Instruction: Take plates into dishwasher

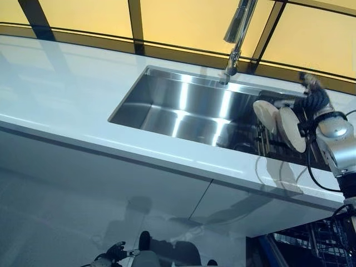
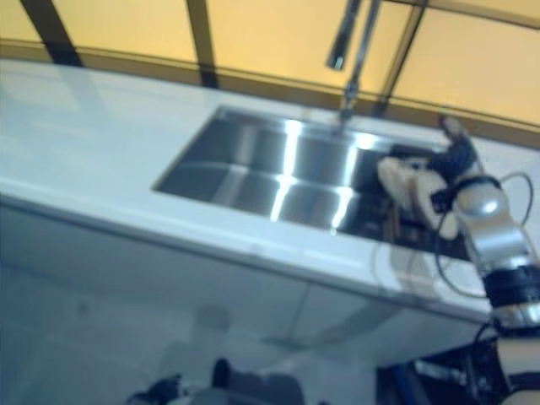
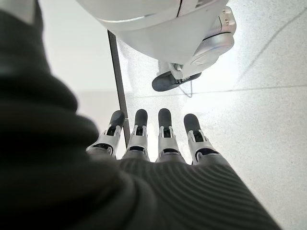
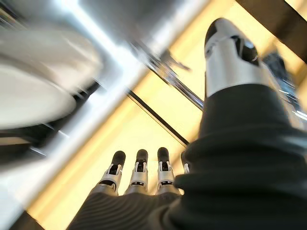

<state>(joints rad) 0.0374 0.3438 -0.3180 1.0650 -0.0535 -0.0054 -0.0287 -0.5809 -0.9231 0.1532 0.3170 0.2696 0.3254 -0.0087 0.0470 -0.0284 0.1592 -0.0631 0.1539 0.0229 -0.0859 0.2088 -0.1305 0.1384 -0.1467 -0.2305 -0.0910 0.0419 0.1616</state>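
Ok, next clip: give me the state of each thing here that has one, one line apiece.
plates: standing on edge in a rack at the sink's right end, not held
sink: basin bare, no water seen
faucet: no water running
right hand: open, fingers straight, beside the plates
left hand: open, fingers straight, down toward the floor

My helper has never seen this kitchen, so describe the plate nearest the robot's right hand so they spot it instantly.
Find the steel sink in the white counter. At its right end, white plates stand on edge in a dark rack. The plate is the rightmost, beside the right hand.
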